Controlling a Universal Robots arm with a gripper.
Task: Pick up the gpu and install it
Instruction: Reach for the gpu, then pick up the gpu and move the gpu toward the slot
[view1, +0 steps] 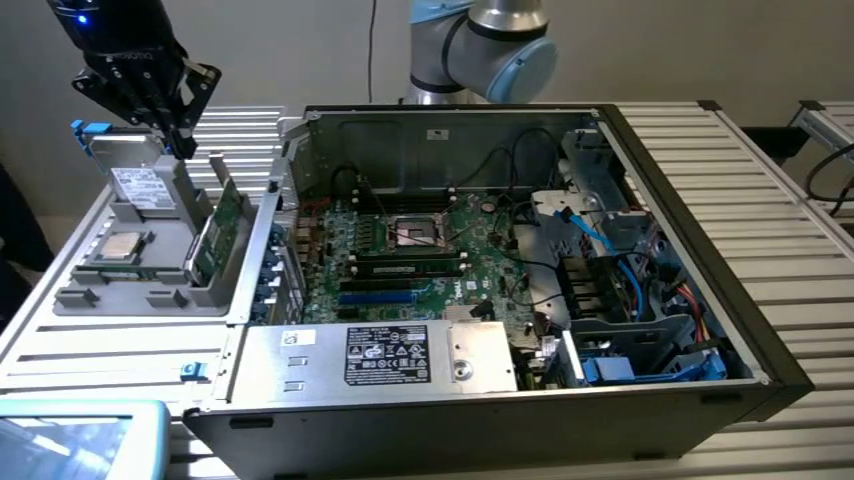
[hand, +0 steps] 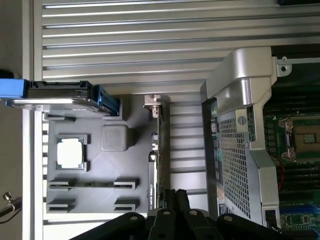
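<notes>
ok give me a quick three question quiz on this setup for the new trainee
1. True or false: the gpu is already seated in the motherboard.
2. The claw hangs above which? a) the grey parts tray b) the power supply c) the blue cables
3. Name the square silvery chip lying flat in the tray, near the hard drive.
Key: 1 false, it stands on edge in the tray. 2 a. 3 the cpu.
</notes>
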